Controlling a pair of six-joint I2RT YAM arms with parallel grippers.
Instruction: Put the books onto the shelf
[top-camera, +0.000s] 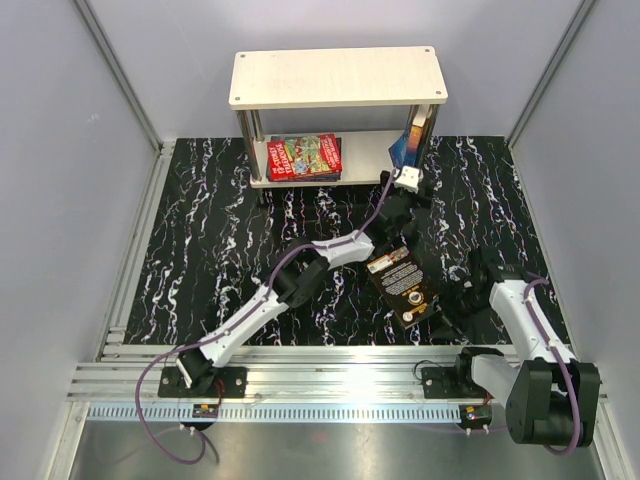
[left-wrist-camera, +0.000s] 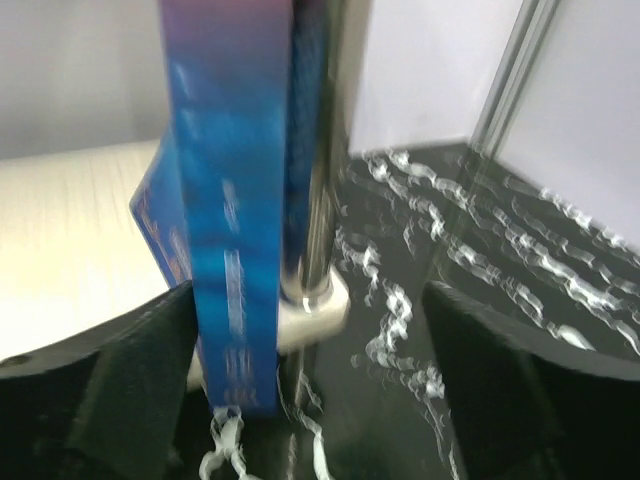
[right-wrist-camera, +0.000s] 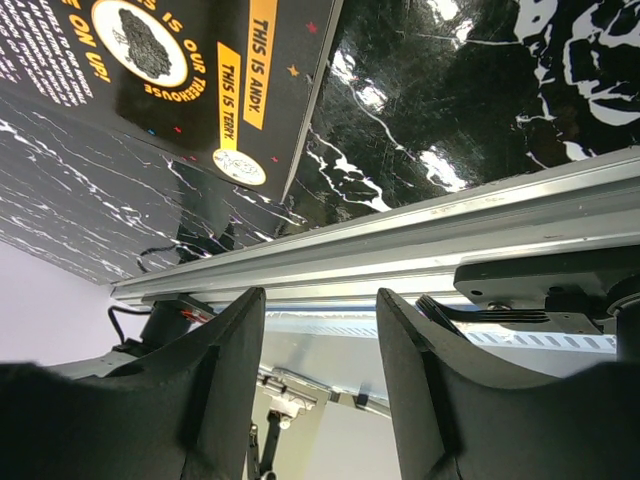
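Blue book (left-wrist-camera: 235, 250) stands upright at the right end of the shelf's (top-camera: 340, 75) lower board. It sits inside the left gripper (left-wrist-camera: 310, 300), against the finger (left-wrist-camera: 120, 380) on the left of the wrist view. The opposite finger (left-wrist-camera: 500, 390) is well apart from it, so the jaws are wide open and grip nothing. A silver post (left-wrist-camera: 320, 200) is also inside the jaw gap, just beside the book on the far-finger side and right in the way. The view is blurred and the book's print is unreadable.

A flat stack topped by the red Treehouse book (top-camera: 305, 157) lies on the same board, well to the left of the jaws. The dark book (top-camera: 400, 283) lies flat on the black marbled table (top-camera: 200, 230) between the two arms.

Right gripper (right-wrist-camera: 320, 300) has its jaws partly open with nothing between them. The dark book is beyond its fingertips, up and to the left. An aluminium rail (right-wrist-camera: 450, 230) crosses just past the tips.
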